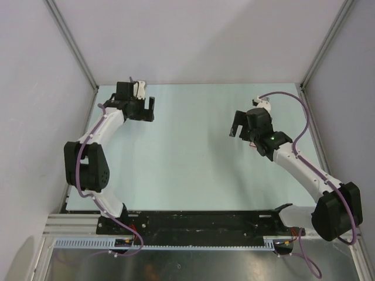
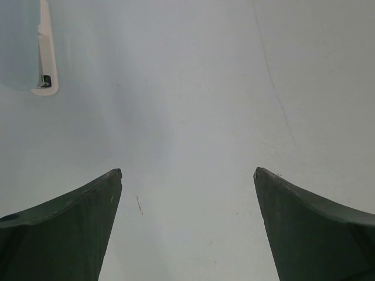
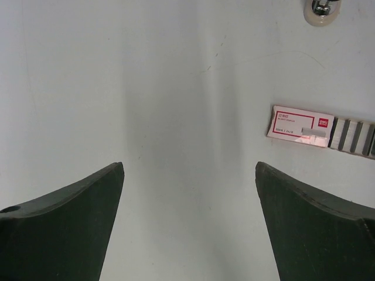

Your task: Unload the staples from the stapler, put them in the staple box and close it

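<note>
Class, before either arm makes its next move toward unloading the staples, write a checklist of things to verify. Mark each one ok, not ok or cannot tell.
1. The right hand is open and empty: ok.
2. The left hand is open and empty: ok.
3. The small red-edged, pale-topped rectangular box of staples is in sight: ok, in the right wrist view.
4. The box of staples is centred between the right hand's fingers: not ok. It lies off to the right, outside the gap.
5. The short grey metal strip of staples is separate from the box: cannot tell. It lies at the box's end and the picture's edge cuts it off.
</note>
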Available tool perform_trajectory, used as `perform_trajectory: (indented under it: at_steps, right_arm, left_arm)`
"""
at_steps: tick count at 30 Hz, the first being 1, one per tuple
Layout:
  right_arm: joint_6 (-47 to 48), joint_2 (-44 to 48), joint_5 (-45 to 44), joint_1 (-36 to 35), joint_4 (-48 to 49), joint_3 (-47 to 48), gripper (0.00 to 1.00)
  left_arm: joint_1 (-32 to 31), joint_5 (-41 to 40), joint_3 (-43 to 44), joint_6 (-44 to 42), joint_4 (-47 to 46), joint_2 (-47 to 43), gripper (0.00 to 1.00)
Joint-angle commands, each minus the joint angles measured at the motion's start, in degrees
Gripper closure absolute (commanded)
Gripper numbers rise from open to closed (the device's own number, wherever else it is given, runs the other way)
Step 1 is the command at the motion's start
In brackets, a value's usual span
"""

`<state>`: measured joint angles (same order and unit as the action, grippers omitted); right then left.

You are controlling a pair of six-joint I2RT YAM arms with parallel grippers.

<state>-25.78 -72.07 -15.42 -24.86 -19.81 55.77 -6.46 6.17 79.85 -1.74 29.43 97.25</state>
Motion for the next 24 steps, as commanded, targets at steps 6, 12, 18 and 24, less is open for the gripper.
perform_trajectory:
  at_steps: [6, 12, 18, 24]
  right_arm:
    - [1.60, 1.50, -3.12, -3.99, 3.25, 0.74, 0.01]
    - [1.96, 3.49, -3.15, -4.57, 5.81, -0.62, 0.01]
    - [1.92, 3.67, -2.12, -4.18, 7.02, -1.46, 0.03]
    - [1.38, 2.44, -0.03, -3.13, 9.48, -2.40, 0.05]
  left_arm:
    - [0.15, -11.09, 5.68, -1.31, -7.40, 7.21, 0.00]
    - [3.79, -8.59, 13.01, 0.79, -10.86, 14.63, 0.00]
    - [5.71, -15.61, 22.53, 1.91, -11.04, 23.21, 0.01]
    - [9.76, -15.86, 26.77, 4.34, -11.38, 28.49, 0.01]
